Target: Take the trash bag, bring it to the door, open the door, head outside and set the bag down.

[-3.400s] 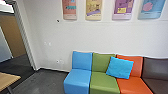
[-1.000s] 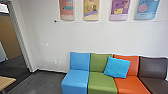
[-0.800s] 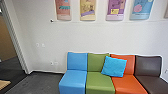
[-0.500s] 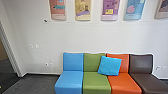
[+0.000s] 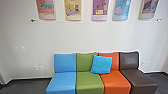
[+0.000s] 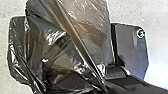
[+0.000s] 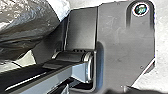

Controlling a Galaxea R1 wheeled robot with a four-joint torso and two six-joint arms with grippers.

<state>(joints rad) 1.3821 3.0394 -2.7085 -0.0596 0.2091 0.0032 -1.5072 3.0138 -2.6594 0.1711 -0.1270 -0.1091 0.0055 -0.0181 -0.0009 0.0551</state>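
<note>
While the trash bag [image 6: 57, 47] appears picked up, outstanding: door, exit, set-down; coloured seats [image 5: 89, 81], lower centre; both claws: state, I cannot tell.

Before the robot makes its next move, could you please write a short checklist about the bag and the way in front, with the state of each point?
1. Bag near the left wrist: ok
2. Bag firmly gripped: cannot tell
3. Bag free of tears: cannot tell
4. Free way straight ahead: not ok, seats stand against the wall
5. Cushion out of the way: ok, leaning on the seats
</note>
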